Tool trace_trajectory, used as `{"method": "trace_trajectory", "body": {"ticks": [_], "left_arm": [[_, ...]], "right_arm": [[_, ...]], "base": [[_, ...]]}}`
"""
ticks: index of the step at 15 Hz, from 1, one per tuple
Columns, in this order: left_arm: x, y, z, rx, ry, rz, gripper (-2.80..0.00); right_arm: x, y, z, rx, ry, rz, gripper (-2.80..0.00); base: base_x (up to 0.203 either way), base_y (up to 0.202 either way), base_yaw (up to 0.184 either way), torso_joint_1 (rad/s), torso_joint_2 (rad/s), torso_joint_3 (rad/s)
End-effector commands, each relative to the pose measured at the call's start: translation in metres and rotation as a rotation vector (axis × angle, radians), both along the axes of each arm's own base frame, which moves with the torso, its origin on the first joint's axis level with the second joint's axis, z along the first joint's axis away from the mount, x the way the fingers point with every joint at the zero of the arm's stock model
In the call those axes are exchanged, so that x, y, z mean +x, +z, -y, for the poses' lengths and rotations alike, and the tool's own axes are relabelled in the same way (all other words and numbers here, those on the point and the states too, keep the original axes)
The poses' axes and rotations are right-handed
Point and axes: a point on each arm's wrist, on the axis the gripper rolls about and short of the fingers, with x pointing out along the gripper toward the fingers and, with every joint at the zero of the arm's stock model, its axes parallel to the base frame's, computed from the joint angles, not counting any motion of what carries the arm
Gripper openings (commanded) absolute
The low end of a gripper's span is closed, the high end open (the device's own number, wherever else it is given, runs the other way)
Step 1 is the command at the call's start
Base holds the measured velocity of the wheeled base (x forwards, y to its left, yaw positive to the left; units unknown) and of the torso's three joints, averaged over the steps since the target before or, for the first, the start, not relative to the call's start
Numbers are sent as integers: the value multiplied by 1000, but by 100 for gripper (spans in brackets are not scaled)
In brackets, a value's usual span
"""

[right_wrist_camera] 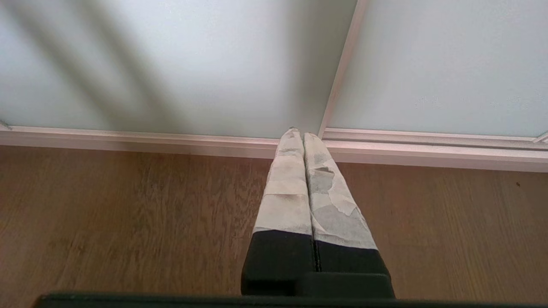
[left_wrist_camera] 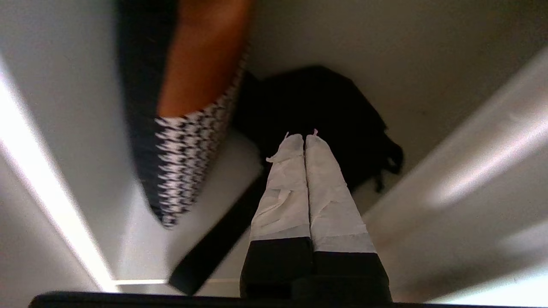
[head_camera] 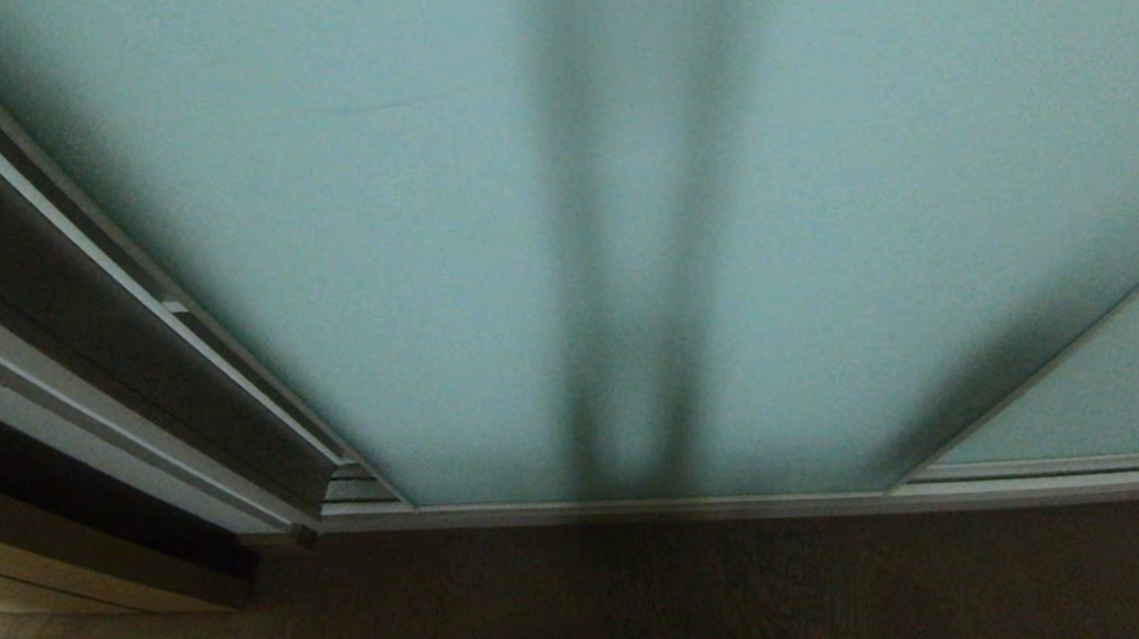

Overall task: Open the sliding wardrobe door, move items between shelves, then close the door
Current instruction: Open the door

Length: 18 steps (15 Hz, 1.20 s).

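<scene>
Two glass door panels (head_camera: 542, 211), one black bag (left_wrist_camera: 312, 102), one houndstooth bag (left_wrist_camera: 188, 158)

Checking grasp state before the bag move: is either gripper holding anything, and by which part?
Nothing held. Left gripper is shut and empty, in front of the black bag. Right gripper is shut and empty over the floor.

A home bedroom or dressing area is suggested by a frosted sliding wardrobe door (head_camera: 542, 211), wood-look floor (head_camera: 650, 605) and a black bag (left_wrist_camera: 317, 107) stored on a white shelf (left_wrist_camera: 239, 171)
</scene>
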Motion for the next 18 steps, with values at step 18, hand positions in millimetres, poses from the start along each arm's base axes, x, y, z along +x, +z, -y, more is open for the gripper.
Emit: {"method": "trace_trajectory", "body": {"ticks": [18], "left_arm": [[14,5,72,72,-195,-28,-280]], "right_arm": [[0,0,0,0,0,-1,-280]], "base": [[0,0,0,0,0,0]]}}
